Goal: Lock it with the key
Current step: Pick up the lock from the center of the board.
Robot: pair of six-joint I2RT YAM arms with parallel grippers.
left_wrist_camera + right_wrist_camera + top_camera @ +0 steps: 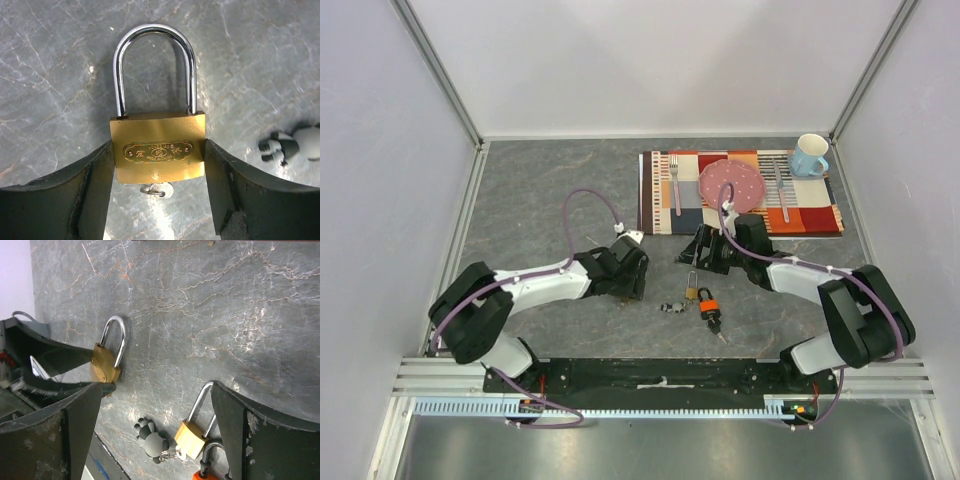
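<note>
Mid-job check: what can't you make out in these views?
Key: left wrist, mostly hidden behind the brass padlock.
Orange padlock: right wrist, body cut off by the bottom edge.
Keychain toy: top view, too small to identify.

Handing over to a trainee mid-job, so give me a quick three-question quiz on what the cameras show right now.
1. True or false: the right gripper is holding a padlock.
2. What sits between the fingers of the left gripper? A) a screwdriver B) a brass padlock C) a sponge
3. Fill in: on the table, next to the loose brass padlock, lies another one, coloured ____.
Key: 1 false, it is open and empty; 2 B; 3 orange, the orange padlock.
</note>
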